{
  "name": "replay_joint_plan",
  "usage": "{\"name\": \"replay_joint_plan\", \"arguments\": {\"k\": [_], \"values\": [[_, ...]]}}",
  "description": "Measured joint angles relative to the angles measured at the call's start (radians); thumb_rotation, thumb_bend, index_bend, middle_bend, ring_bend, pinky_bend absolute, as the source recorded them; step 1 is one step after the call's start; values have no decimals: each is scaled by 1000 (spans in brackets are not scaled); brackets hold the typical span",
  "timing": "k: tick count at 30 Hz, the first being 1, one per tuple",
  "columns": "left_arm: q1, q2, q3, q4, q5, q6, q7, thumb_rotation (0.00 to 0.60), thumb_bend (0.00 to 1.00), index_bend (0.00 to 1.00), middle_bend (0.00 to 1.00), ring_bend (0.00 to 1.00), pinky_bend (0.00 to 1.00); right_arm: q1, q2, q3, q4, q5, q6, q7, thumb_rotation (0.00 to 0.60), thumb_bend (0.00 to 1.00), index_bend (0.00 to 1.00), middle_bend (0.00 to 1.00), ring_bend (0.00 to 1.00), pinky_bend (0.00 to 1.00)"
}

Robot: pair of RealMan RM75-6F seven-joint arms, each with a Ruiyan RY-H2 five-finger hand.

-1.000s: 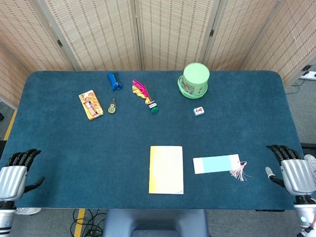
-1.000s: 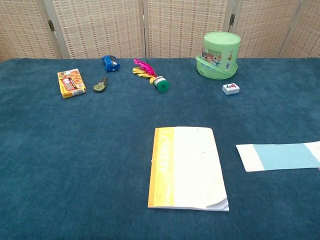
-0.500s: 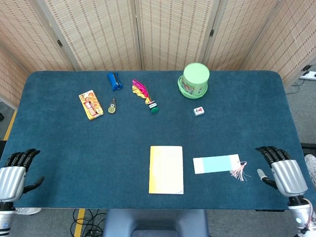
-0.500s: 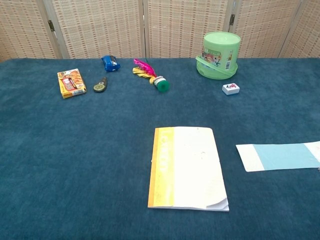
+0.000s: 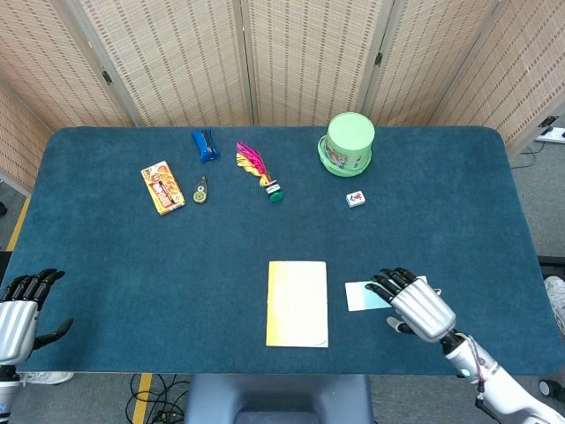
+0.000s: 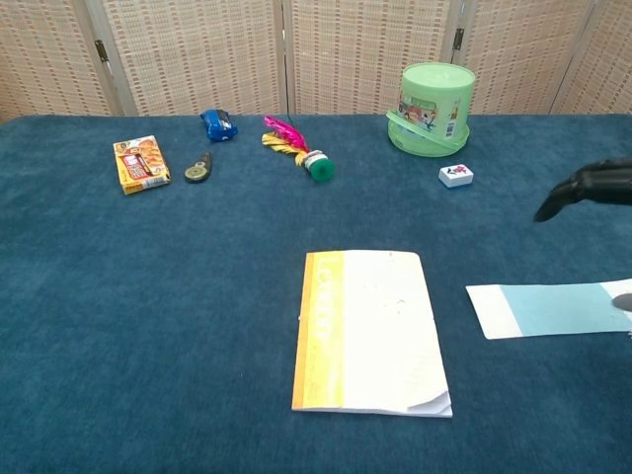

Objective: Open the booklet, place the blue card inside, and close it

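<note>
Right hand (image 5: pixel 418 305) hovers empty, fingers apart, above the blue card (image 6: pixel 553 308) on teal felt table (image 5: pixel 106 256); woven screens (image 5: pixel 309 53) behind.

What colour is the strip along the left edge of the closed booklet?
The booklet has an orange-yellow strip on its left edge; the rest is cream-white. The chest view shows it best.

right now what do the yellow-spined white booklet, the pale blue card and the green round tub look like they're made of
The yellow-spined white booklet looks like matte paper: thin, flat, one lower corner curling. The pale blue card seems to be thin matte cardstock with a white end, lying flat. The green round tub looks like smooth, slightly glossy plastic with a printed label, though the material can't be confirmed by sight.
</note>
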Motion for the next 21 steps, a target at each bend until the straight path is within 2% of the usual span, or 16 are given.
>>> {"name": "replay_joint_plan", "arguments": {"k": [8, 17, 21], "values": [[6, 3, 1, 27, -9, -3, -31, 600, 221, 214, 200, 219, 198, 117, -147, -27, 125, -68, -98, 14, 600, 80, 298, 261, 140, 262], [12, -1, 2, 50, -18, -8, -55, 600, 221, 216, 194, 220, 198, 193, -274, -71, 298, -132, -89, 86, 600, 97, 315, 261, 101, 187], [13, -2, 2, 54, -19, -9, -56, 600, 221, 216, 192, 219, 198, 217, -304, -85, 334, -145, -79, 107, 600, 106, 316, 261, 100, 185]]}}
